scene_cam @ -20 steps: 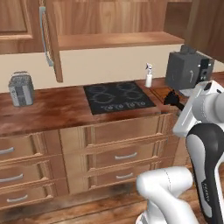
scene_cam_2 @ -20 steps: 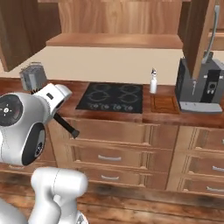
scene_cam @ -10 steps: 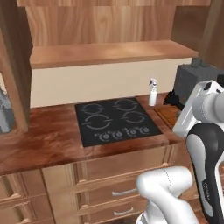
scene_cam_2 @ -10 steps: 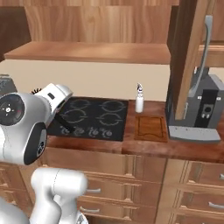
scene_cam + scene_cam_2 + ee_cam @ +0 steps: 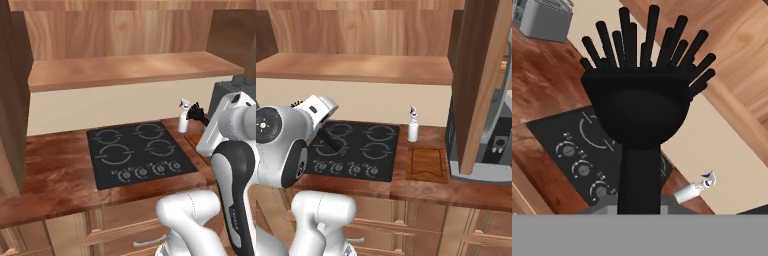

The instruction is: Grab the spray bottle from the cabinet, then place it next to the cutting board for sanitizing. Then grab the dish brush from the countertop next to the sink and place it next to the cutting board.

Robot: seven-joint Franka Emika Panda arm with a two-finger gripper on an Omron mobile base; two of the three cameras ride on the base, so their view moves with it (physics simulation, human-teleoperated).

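The black dish brush (image 5: 637, 107) stands large in the hand view, bristles up, its handle running down into my gripper (image 5: 640, 207), which is shut on it. In the left base view the brush (image 5: 194, 112) hangs in the gripper (image 5: 204, 121) just right of the spray bottle (image 5: 183, 118). The whitish spray bottle (image 5: 413, 127) stands upright on the countertop (image 5: 421, 190), behind the cutting board (image 5: 427, 162). In the hand view the bottle (image 5: 698, 187) is small and lies beyond the brush. The arm hides most of the board (image 5: 194, 141) in the left base view.
A black four-ring stove top (image 5: 137, 152) lies left of the board. A dark coffee machine (image 5: 491, 150) stands right of it, under an open cabinet door (image 5: 481, 75). A pale wooden shelf (image 5: 125, 70) runs above the counter. A grey toaster (image 5: 544, 17) sits far along the counter.
Both base views have shifted with the base: the stove, bottle and board are nearer and larger, and the toaster has left the left base view. The brush stays in the shut gripper.
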